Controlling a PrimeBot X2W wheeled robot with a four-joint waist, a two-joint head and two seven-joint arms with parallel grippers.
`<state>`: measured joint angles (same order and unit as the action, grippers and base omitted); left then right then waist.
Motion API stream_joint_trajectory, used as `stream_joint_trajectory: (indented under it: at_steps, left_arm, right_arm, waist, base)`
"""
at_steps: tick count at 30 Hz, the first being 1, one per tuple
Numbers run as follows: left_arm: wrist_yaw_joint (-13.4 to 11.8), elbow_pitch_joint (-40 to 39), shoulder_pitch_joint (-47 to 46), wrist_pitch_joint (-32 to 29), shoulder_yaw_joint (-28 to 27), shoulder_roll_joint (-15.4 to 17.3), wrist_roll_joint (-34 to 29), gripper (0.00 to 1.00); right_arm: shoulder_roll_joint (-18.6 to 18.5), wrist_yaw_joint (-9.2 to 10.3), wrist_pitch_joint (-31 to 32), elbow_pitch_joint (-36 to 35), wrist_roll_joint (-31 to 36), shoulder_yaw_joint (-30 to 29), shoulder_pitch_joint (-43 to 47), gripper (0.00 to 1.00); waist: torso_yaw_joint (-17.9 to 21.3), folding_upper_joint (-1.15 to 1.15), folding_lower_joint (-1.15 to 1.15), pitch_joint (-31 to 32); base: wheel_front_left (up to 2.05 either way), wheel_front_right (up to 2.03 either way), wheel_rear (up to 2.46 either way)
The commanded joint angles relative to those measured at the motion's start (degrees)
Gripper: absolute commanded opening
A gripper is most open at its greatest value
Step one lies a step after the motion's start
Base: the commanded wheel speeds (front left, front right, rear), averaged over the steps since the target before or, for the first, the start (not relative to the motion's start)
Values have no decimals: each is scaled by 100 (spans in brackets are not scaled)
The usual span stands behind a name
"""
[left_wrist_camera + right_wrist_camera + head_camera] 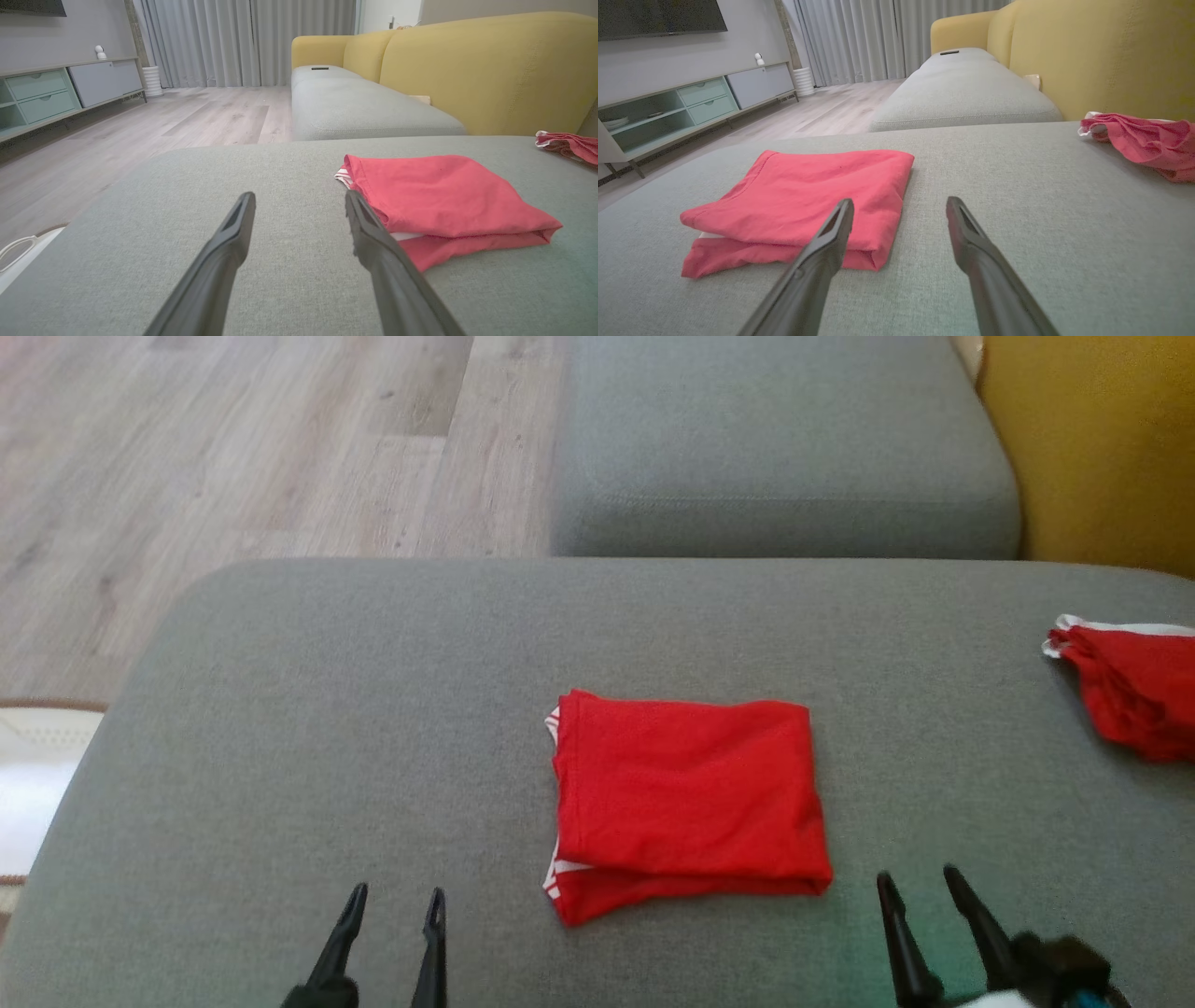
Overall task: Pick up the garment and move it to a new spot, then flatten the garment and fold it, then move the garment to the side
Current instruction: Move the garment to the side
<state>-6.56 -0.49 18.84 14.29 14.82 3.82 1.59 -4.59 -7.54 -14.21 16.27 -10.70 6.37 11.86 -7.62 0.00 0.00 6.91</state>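
Curtains [233, 42] and cabinet [70, 88] appear beyond the garment [444, 196] from both wrists.

L pincer [397, 891]: two long, slim black fingers [341, 933] tapering to pointed tips, w/ a dark blocky base [322, 994] at the frame edge. R pincer [917, 875]: same black fingers, plus a chunky black mount [1060, 959] behind them, w/ a pale patch [991, 1001] and a small blue spot [1086, 1001] beside it. Close up in the L wrist view the fingers [219, 261] look matte dark grey, each w/ a shallow recessed slot just below the tip. The R wrist view shows identical fingers [980, 261].
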Motion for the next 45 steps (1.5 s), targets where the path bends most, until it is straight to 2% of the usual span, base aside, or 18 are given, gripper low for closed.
stream_joint_trajectory:
  at_steps: [1, 7, 10, 11, 17, 21, 31, 33, 34, 35, 36, 37, 41, 45]
  left_arm:
    - [-10, -222, -420, 71, -109, -71, -21, 100]
    - [23, -157, -625, 71, 69, -77, -92, 100]
    - [10, -126, -679, 71, 169, -81, -93, 100]
    - [12, -106, -711, 71, 237, -83, -92, 100]
    - [29, -11, -870, 71, 388, -86, -98, 100]
    - [31, 21, -968, 71, 455, -87, -93, 100]
    - [45, 58, -1067, 71, 592, -83, -105, 100]
    - [53, 58, -1094, 71, 597, -71, -114, 100]
    - [56, 57, -1109, 71, 600, -65, -119, 100]
    - [57, 54, -1125, 71, 604, -61, -123, 100]
    - [57, 54, -1125, 71, 604, -61, -123, 100]
    - [56, 52, -1144, 71, 607, -59, -128, 100]
    - [24, 32, -1217, 71, 626, -60, -146, 100]
    - [-29, -21, -1282, 71, 651, -65, -128, 100]
  right_arm:
    - [-152, 5, -79, -124, -37, 120, -448, 100]
    - [-325, 5, 45, 903, -488, 320, -1217, 100]
    - [-441, 5, 470, 1372, -1021, 577, -1695, 100]
    - [-534, 5, 815, 1642, -1399, 682, -2000, 100]
    - [-677, 5, 1730, 2210, -2590, 865, -2744, 100]
    - [-800, 5, 2162, 2499, -3027, 1077, -3033, 100]
    - [-848, 5, 2205, 3120, -3515, 1507, -3394, 100]
    - [-844, 5, 2194, 3205, -3611, 1601, -3464, 84]
    - [-848, 5, 2182, 3245, -3653, 1647, -3500, 60]
    - [-852, 5, 2177, 3282, -3696, 1693, -3540, 49]
    - [-852, 5, 2177, 3282, -3696, 1693, -3540, 49]
    - [-857, 5, 2177, 3313, -3743, 1740, -3579, 2]
    - [-967, 5, 2157, 3384, -3854, 1968, -3741, 0]
    - [-1263, 5, 1905, 3445, -3745, 2156, -4005, 0]
  waist:
    - [-42, 0, 0, -58]
    - [-214, 0, 0, -287]
    - [-269, 0, 0, -377]
    - [-291, 0, 0, -427]
    - [-377, 0, 0, -552]
    - [-452, 0, 0, -601]
    - [-581, 0, 0, -714]
    - [-597, 0, 0, -752]
    - [-604, 0, 0, -772]
    - [-610, 0, 0, -803]
    - [-610, 0, 0, -803]
    - [-613, 0, 0, -828]
    - [-590, 0, 0, -978]
    - [-428, 0, 0, -1159]
  base:
    - [0, 0, 0]
    - [0, 0, 0]
    - [0, 0, 0]
    - [0, 0, 0]
    - [0, 0, 0]
    - [0, 0, 0]
    - [0, 0, 0]
    - [0, 0, 0]
    - [0, 0, 0]
    - [0, 0, 0]
    - [0, 0, 0]
    - [0, 0, 0]
    - [0, 0, 0]
    - [0, 0, 0]
